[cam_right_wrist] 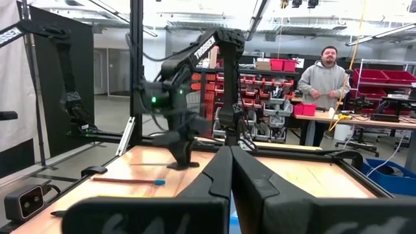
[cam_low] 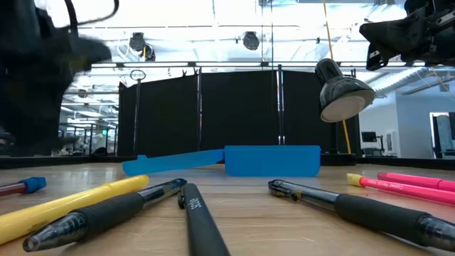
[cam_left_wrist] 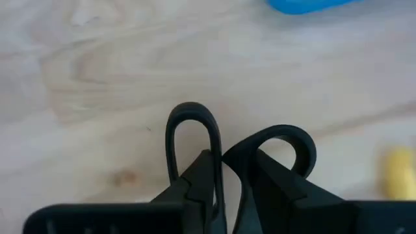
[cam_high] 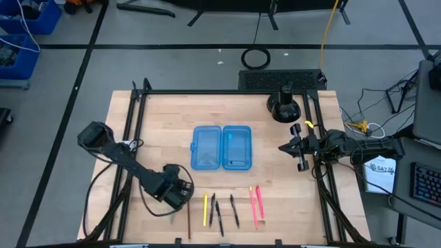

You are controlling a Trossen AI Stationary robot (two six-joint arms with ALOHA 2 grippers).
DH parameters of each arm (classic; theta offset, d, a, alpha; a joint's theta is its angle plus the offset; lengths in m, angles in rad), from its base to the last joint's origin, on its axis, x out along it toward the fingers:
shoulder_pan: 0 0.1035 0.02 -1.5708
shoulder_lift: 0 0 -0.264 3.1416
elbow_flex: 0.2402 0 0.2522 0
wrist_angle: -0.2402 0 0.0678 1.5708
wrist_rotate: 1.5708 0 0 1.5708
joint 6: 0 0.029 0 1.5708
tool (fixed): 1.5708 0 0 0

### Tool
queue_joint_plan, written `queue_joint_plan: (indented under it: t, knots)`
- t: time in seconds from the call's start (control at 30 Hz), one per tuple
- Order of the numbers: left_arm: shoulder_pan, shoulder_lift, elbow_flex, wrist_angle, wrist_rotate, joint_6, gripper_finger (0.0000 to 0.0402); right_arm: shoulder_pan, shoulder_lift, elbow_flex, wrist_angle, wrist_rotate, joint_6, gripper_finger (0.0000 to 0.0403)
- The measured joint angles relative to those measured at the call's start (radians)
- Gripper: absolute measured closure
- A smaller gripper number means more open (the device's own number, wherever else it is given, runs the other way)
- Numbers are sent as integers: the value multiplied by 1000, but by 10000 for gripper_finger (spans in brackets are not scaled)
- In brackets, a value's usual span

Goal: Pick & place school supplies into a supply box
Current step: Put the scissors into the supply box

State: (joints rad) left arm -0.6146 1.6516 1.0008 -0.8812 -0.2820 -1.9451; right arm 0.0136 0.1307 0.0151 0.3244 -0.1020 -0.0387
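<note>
In the high view the left pincer (cam_high: 180, 195) sits at the lower left of the table (cam_high: 289, 200), down over the scissors (cam_left_wrist: 214, 162); its wrist view shows the fingers (cam_left_wrist: 195, 185) pinching the scissors just below the two dark handle loops. The scissors are probably light and stiff, with smooth plastic loops that could twist in the grip, so the narrow neck under the loops looks like the sound place to hold. The supply box (cam_high: 221, 147) lies open in the centre of the frame, well apart. The yellow pencil (cam_high: 205, 209), black pens (cam_high: 219, 212) and pink pens (cam_high: 255, 204) lie along the lower edge. The right pincer (cam_high: 298, 146), pressed together, waits at the right.
</note>
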Motion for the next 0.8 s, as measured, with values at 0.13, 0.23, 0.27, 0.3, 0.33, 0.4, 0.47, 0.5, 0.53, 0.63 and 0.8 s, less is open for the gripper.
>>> queue_joint_plan:
  t: [0.13, 0.23, 0.27, 0.3, 0.33, 0.4, 0.47, 0.5, 0.53, 0.63, 0.8]
  knots:
    - [2, -84, 2, -5, -56, 17, 320, 0, 0, 0, 0, 0, 0, 403]
    - [6, -150, 2, 39, -103, 50, 320, 0, 2, 0, -2, 0, -1, 403]
    - [11, -170, 2, 62, -117, 73, 320, 0, 2, 0, -1, 0, -1, 403]
    - [19, -189, 2, 92, -130, 98, 320, 0, 2, 0, 0, 0, -1, 403]
    - [29, -207, 2, 128, -145, 130, 320, 0, 3, 0, 0, 0, -1, 403]
    - [50, -234, 3, 215, -173, 221, 320, 0, 3, 0, 0, 0, 0, 403]
    - [83, -245, 4, 329, -191, 343, 320, 0, 3, 0, 0, 0, 0, 403]
    - [103, -246, 4, 393, -191, 416, 320, 0, 3, 0, 0, 0, 0, 403]
    - [126, -246, 4, 459, -189, 495, 320, 0, 3, 0, 0, 0, 0, 403]
    - [212, -240, 6, 648, -171, 665, 320, 0, 3, 0, 0, 0, 0, 403]
    - [379, -228, 5, 775, -154, 740, 320, 0, 3, 0, 0, 0, -1, 403]
